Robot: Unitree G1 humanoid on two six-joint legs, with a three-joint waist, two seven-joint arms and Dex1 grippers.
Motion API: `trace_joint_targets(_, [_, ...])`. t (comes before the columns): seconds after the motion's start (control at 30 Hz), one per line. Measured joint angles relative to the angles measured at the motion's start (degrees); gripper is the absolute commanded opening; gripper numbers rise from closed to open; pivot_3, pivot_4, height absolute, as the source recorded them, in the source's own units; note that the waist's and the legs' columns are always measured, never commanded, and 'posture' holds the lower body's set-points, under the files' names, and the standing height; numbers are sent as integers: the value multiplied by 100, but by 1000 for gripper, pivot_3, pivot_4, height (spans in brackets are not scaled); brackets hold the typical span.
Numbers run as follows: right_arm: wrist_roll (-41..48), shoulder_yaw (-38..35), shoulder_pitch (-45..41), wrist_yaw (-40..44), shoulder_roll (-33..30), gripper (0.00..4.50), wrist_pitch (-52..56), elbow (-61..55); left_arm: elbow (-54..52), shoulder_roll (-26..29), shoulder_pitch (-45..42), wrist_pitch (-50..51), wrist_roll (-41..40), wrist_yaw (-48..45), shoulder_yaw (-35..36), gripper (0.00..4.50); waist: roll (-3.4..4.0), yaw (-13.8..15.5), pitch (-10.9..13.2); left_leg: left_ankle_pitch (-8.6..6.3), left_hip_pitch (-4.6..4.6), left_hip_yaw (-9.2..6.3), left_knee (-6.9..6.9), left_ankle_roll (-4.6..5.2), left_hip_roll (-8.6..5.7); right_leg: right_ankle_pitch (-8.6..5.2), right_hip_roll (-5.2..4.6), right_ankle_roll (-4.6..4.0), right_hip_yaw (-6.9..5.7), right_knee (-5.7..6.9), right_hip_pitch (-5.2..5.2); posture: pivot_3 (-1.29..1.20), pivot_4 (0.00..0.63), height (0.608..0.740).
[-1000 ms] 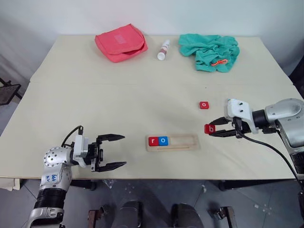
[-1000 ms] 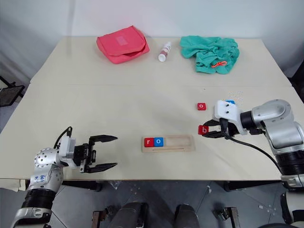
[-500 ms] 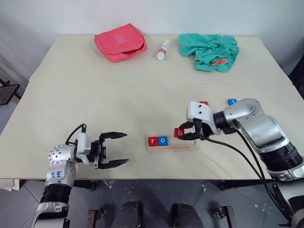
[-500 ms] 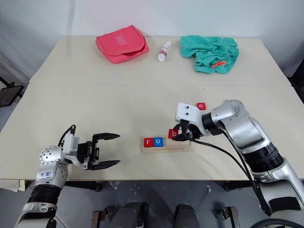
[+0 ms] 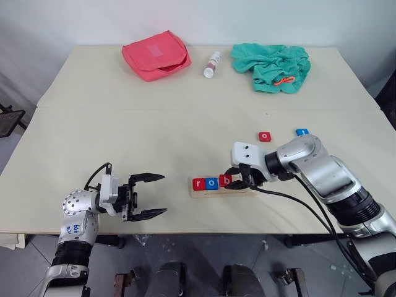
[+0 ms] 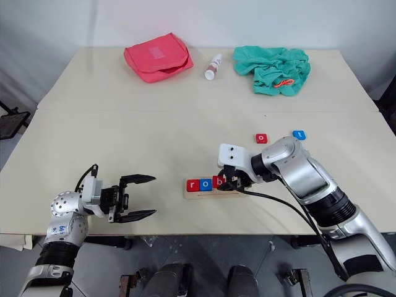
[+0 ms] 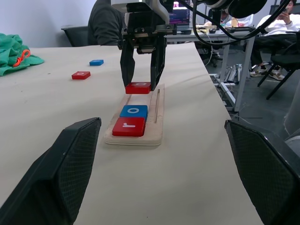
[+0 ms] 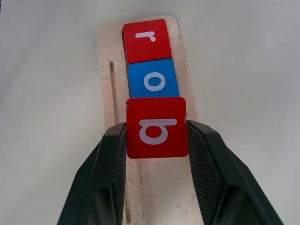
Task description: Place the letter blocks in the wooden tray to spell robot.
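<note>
The wooden tray (image 5: 242,189) lies near the table's front edge. A red "r" block (image 5: 199,184) and a blue "o" block (image 5: 212,182) sit at its left end. My right gripper (image 5: 229,180) is shut on a red "b" block (image 8: 157,127), held over the tray right beside the blue "o". A red "o" block (image 5: 265,136) and a blue block (image 5: 302,132) lie on the table behind the tray. My left gripper (image 5: 156,195) stands open over the table's front left, holding nothing.
At the back of the table are a pink pouch (image 5: 157,54), a small white bottle (image 5: 212,64) and a crumpled teal cloth (image 5: 271,66). In the left wrist view a seated person (image 7: 105,22) shows beyond the table.
My right gripper carried the red "b" block leftward from beside the tray to above it, down next to the blue "o". The left gripper stayed put.
</note>
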Motion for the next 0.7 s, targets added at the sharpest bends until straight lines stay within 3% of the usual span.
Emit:
trace_joint_targets(0.23, [-86,110,-3,37,49,4453,-178,51,-4,-2,2,-8,0,28,0,4500,0,0,0,0,0,0,0,0,0,0,0,0,0,0,-1,0,150,740])
trace_joint_targets(0.43, [-35,62,23,33,20,4483,-72,-43,21,-27,-61,-20,1,56,-1,4500,0,12,0,0,-1,0,0,0,0,0,0,0,0,0,-1,0,150,740])
trace_joint_targets(0.7, [678,-1345,911,-92,-485,4483,31,-483,88,-74,-117,-94,28,59,-2,4500,-4,21,0,0,-3,0,-1,0,-1,0,-1,0,-3,-2,2,0,150,740])
